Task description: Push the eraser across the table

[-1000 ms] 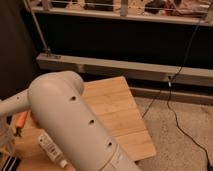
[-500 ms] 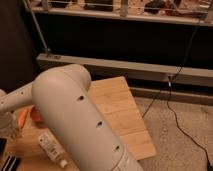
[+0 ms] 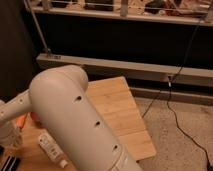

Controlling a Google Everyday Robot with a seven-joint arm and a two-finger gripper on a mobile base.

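The eraser point(image 3: 9, 163) shows as a dark block with a pale stripe at the bottom left corner, partly cut off by the picture's edge. It lies on the light wooden table point(image 3: 117, 107). My big white arm point(image 3: 70, 115) fills the foreground and bends down toward the left edge, above the eraser. The gripper is hidden at the lower left, past the arm's end near the eraser, and it is shut. Whether it touches the eraser cannot be seen.
A white tube point(image 3: 50, 148) with a printed label lies on the table beside the arm. A small orange thing point(image 3: 22, 121) lies further left. A black cable point(image 3: 175, 112) runs over the speckled floor on the right. A metal rail and dark wall stand behind.
The arm's large link has shifted slightly to the right in the view. The tube and the eraser lie where they were.
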